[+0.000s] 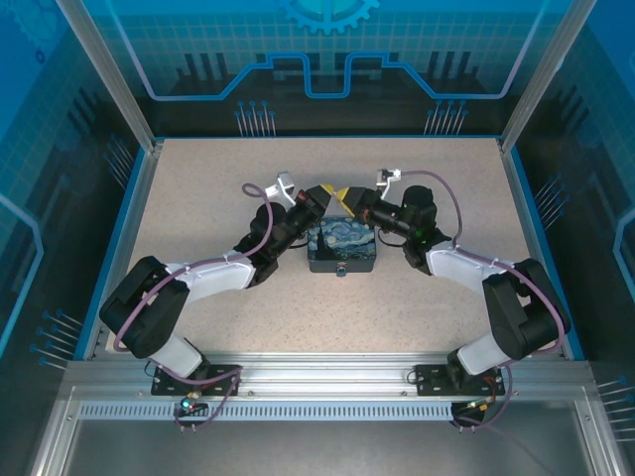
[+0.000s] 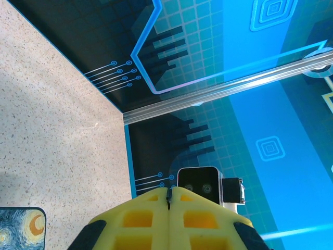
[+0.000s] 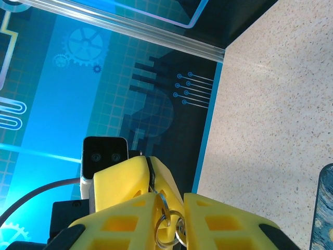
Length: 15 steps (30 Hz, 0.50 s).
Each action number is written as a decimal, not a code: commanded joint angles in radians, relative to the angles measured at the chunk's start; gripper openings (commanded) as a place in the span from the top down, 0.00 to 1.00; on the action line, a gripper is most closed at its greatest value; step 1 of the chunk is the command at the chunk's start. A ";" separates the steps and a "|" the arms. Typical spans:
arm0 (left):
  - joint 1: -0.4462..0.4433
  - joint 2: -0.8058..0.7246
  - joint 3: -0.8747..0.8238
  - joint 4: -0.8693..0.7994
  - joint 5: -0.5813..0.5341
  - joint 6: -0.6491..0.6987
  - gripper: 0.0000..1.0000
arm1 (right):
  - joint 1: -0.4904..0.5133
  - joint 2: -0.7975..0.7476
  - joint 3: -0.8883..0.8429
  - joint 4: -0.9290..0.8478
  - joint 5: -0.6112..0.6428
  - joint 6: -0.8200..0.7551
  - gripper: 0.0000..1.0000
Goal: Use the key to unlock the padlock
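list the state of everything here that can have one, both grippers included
left gripper: shut on the key
key: pinched at the pad seam, just a dark edge showing
right gripper: jaws narrowed round the key rings, grip unclear
key rings: hanging between the right fingers
painted box: flat on the table, looks closed

I am working in a robot test booth, like a lab. Blue walls (image 1: 397,50) with gear and wire drawings and metal bars (image 1: 111,74) close in my speckled table (image 1: 198,169).
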 commanded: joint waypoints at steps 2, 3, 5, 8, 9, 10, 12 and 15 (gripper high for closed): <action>-0.009 -0.022 0.014 0.021 -0.020 0.014 1.00 | 0.008 -0.025 -0.005 0.013 -0.014 -0.013 0.83; -0.007 -0.020 0.015 0.021 -0.020 0.015 1.00 | 0.007 -0.025 -0.004 0.013 -0.016 -0.013 0.85; -0.009 -0.020 0.016 0.020 -0.020 0.014 1.00 | 0.008 -0.026 0.000 0.013 -0.019 -0.014 0.90; -0.009 -0.020 0.014 0.020 -0.018 0.013 1.00 | 0.005 -0.027 0.003 0.009 -0.020 -0.014 1.00; -0.010 -0.020 0.012 0.019 -0.017 0.011 1.00 | 0.006 -0.029 0.003 0.008 -0.019 -0.016 1.00; -0.010 -0.020 0.009 0.020 -0.017 0.011 1.00 | 0.004 -0.032 0.002 0.004 -0.017 -0.016 1.00; -0.010 -0.023 0.005 0.019 -0.017 0.010 1.00 | 0.002 -0.037 -0.002 -0.001 -0.016 -0.019 1.00; -0.010 -0.036 -0.008 0.013 -0.019 0.011 0.97 | -0.007 -0.047 -0.013 -0.011 -0.011 -0.023 1.00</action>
